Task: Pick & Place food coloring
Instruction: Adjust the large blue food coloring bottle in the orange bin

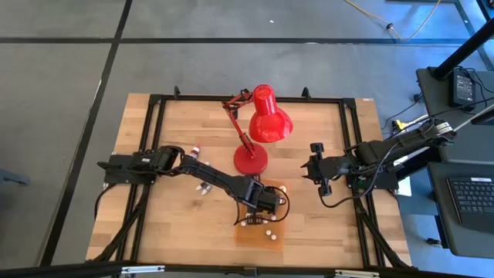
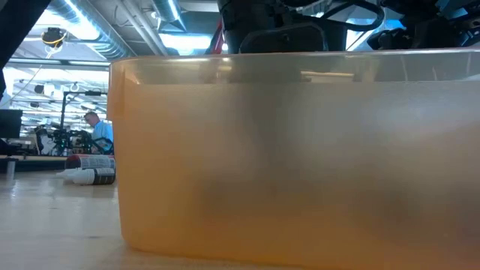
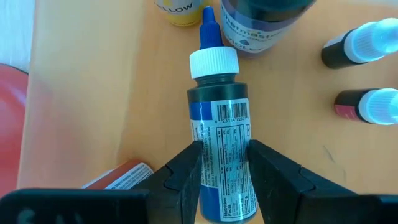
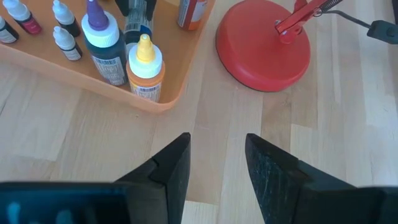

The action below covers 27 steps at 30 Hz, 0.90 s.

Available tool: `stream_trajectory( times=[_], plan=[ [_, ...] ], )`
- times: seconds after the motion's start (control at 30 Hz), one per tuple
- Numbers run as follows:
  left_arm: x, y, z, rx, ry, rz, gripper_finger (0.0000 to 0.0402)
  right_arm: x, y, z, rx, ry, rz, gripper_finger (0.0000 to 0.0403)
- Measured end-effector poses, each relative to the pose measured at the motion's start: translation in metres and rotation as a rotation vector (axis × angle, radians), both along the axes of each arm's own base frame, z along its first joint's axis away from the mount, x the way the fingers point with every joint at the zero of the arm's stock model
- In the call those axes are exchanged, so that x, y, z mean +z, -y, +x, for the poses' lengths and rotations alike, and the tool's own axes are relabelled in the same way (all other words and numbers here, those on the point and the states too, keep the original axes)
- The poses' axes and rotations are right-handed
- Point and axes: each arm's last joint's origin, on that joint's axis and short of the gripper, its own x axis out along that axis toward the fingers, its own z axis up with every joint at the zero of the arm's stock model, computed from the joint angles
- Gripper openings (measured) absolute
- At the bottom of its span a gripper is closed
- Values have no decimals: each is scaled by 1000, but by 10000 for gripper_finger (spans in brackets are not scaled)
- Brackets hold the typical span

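Observation:
A translucent orange tray (image 1: 258, 230) sits near the table's front edge and holds several food coloring bottles. My left gripper (image 1: 266, 205) reaches down into it and is shut on a blue bottle (image 3: 219, 118) with a white cap and a blue tip. A purple-capped bottle (image 4: 99, 37) and a yellow-capped one (image 4: 146, 65) stand upright in the tray. Small white-capped bottles (image 3: 364, 46) stand on its floor, and a red bottle (image 3: 121, 177) stands beside the fingers. My right gripper (image 4: 216, 168) stands open above bare wood, to the right of the tray. My left gripper pinches the blue bottle's labelled body (image 3: 224, 155), in its lower half, between the two fingers (image 3: 186, 168). The fingers come steeply from above and lie along the bottle. The cap (image 3: 213, 62) points away from them, over the tray floor; whether the bottle rests there does not show.
A red desk lamp (image 1: 258, 131) stands just behind the tray, its round base (image 4: 264, 46) close to the tray's corner. Loose small bottles (image 1: 202, 188) lie on the wood at the left, beside the left arm. In the low view the tray's wall (image 2: 300, 165) blocks most of the scene.

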Motion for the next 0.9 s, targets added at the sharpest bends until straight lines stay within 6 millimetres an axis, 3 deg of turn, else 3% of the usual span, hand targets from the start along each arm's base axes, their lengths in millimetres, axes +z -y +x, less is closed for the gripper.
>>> stream_trajectory(
  times=[0.5,0.9],
  plan=[
    [2,-19,5,74,5,-26,124,0,0,0,2,0,-3,156],
    [4,-35,11,179,25,-105,85,0,0,0,2,0,-3,156]
  ],
)
